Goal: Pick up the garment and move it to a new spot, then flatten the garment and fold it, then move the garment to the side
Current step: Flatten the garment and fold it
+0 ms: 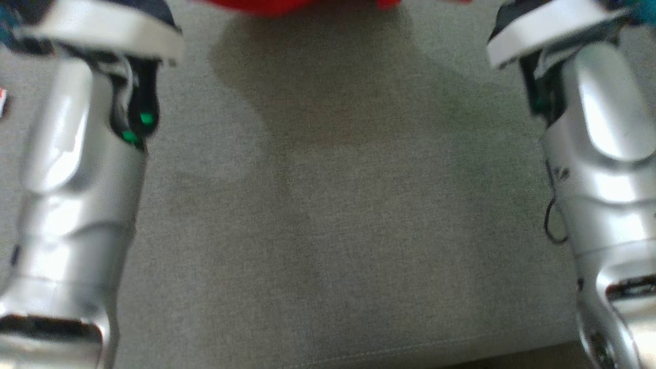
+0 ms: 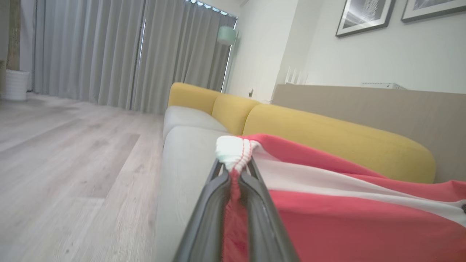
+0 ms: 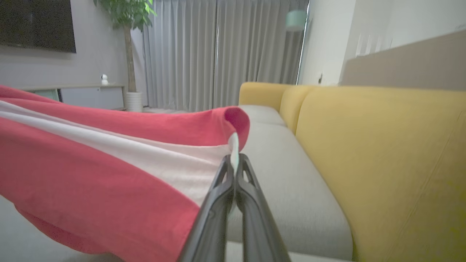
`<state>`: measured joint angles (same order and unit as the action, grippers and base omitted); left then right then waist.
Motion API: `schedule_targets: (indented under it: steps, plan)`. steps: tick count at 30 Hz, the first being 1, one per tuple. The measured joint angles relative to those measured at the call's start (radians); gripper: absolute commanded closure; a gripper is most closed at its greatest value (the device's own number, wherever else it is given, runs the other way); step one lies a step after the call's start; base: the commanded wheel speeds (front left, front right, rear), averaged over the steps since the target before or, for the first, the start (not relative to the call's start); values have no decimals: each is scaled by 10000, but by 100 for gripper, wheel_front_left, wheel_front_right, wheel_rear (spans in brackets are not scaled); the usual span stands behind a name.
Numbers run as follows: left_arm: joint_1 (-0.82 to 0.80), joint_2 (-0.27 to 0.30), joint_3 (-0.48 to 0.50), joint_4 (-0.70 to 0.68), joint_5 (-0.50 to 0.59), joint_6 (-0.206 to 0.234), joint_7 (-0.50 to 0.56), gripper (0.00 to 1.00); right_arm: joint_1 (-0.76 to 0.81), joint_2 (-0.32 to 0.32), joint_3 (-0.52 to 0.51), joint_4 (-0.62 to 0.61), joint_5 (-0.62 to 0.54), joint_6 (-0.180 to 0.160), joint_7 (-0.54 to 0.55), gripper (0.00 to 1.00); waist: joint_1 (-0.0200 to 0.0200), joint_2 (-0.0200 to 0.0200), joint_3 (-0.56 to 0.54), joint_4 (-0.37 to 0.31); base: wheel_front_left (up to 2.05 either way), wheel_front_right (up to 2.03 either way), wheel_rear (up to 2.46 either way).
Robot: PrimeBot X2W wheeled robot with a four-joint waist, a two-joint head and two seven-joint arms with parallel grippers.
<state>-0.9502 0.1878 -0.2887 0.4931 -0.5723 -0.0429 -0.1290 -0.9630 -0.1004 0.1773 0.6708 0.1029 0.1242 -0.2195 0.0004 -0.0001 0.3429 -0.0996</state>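
Hanging above the grey cloth sofa seat (image 1: 333, 230), the soft red garment with a white stripe (image 2: 346, 218) is held up. One edge is pinched by the left gripper (image 2: 235, 169), another by the right gripper (image 3: 235, 160). In the head view it is seen at 12 o'clock. Yellow back cushions (image 3: 364, 145) are seen at 3 o'clock in the right wrist view.
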Motion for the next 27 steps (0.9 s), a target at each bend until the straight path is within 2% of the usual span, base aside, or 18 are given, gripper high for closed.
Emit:
schedule_targets:
  steps: [7,11,18,23,27]
  plan:
    - [1630,-188,-31,42,-178,-113,-759,100,1289,171,69,174,236,0,-259,100,-3,0,143,-42,0,0,0]
    - [2577,-201,-25,-606,-180,-113,-1016,100,2249,215,65,-462,466,0,-301,100,-4,0,-152,-16,0,0,0]
    - [4998,-280,-31,-2236,-230,33,-1116,100,4686,201,-291,-2499,646,0,-314,100,-6,0,-1121,96,0,0,0]
    - [6903,-433,-174,-3427,-253,391,-1118,100,7001,224,-725,-4305,646,2,-247,100,-7,1,-2032,182,0,0,0]
    - [8278,-502,-314,-4466,-410,779,-1097,100,8759,320,-1026,-6157,642,2,424,100,-8,1,-2658,267,0,0,0]
